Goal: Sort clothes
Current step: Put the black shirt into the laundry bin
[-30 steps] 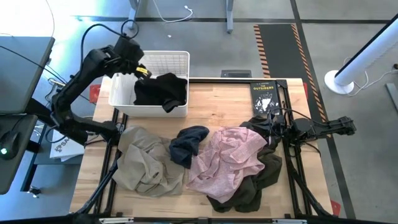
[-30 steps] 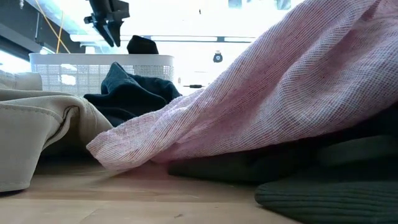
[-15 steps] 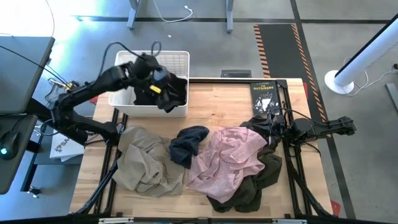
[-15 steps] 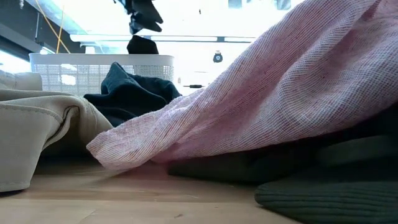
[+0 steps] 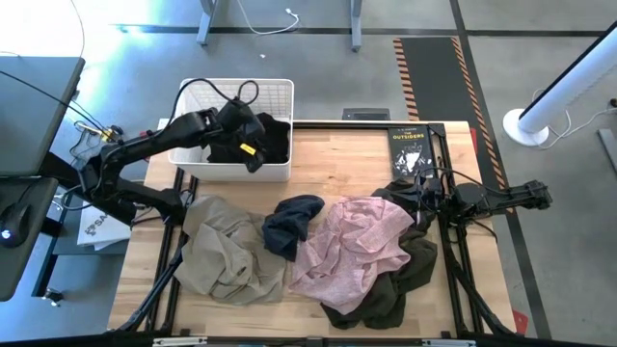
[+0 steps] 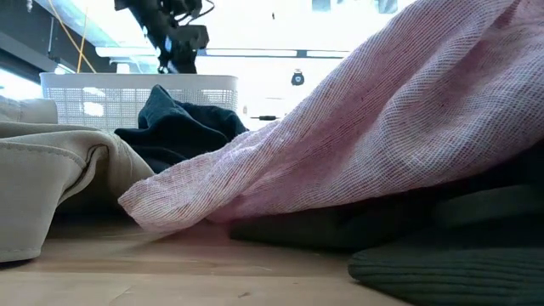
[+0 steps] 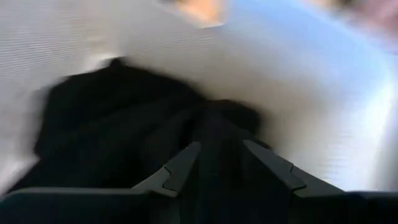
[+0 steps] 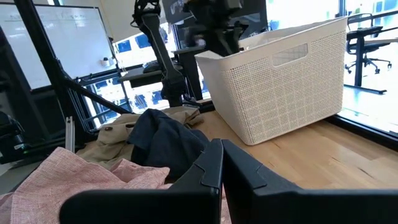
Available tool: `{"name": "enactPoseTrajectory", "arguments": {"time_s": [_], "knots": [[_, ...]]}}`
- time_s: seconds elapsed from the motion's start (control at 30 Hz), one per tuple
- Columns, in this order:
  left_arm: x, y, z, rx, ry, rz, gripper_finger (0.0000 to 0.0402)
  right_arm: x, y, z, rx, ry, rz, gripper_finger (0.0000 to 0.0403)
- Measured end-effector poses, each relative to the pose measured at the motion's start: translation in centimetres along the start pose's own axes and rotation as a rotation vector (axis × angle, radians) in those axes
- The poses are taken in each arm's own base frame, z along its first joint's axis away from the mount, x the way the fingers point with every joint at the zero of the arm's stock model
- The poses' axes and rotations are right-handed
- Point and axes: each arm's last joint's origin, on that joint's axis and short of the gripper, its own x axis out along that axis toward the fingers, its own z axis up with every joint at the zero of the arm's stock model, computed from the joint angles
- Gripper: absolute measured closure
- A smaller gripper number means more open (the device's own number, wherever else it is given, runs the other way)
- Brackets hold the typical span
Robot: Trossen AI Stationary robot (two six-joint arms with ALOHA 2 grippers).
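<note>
A black garment [image 5: 272, 135] lies in the white lattice basket [image 5: 280, 89] at its near right corner. My left gripper [image 5: 253, 159] is open and low over it; in the left wrist view [image 7: 221, 158] black cloth [image 7: 124, 118] fills the space ahead and between the fingers. On the table lie a khaki garment [image 5: 227, 255], a small navy-grey one [image 5: 292, 224], a light pink one [image 5: 357, 246] and a dark olive one [image 5: 405, 275] partly under the pink. My right gripper [image 5: 421, 198] is shut and empty, resting by the table's right edge. My left gripper stands open, pointing down, with a fold of the black garment [image 7: 217, 124] between its fingers [image 7: 180, 168]. I cannot tell whether the fingers touch the cloth.
A black paperback book [image 5: 409, 149] lies at the table's far right. The basket's front wall [image 5: 231, 172] stands at the table's far left edge. In the low view the pink garment [image 6: 365, 144] and the khaki one [image 6: 51, 170] fill the foreground.
My left gripper has gone from above the basket's left part toward the table's right and near side, and down onto the black garment at the basket's near right corner. The garments on the table have kept still.
</note>
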Motion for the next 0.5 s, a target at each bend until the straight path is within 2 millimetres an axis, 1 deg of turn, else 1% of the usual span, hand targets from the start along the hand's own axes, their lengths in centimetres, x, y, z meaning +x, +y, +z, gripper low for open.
{"name": "enactPoseTrajectory", "arguments": {"time_s": [0.07, 0.17, 0.27, 0.4, 0.47, 0.5], "knots": [[0.4, 0.8, -0.4, -0.001, 0.018, 0.096, 0.0289, 0.0, 0.0, 0.0, 0.0, 0.0, 0.0, 0.0402], [1.0, 1.7, -1.1, -0.02, 0.049, 0.119, 0.0289, 0.0, 0.0, 0.0, 0.0, 0.0, 0.0, 0.0402], [2.0, 2.3, -2.1, -0.056, 0.069, 0.053, 0.0289, 0.0, 0.0, 0.0, 0.0, 0.0, 0.0, 0.0402], [3.4, 3.0, -3.4, -0.109, 0.034, -0.033, 0.0289, 0.0, 0.0, 0.0, 0.0, 0.0, 0.0, 0.0402], [4.4, 3.5, -3.8, -0.12, -0.008, -0.048, 0.0289, 0.0, 0.0, 0.0, 0.0, 0.0, 0.0, 0.0402], [5.0, 3.6, -4.4, -0.134, 0.006, -0.069, 0.0289, 0.0, 0.0, 0.0, 0.0, 0.0, 0.0, 0.0402]]}}
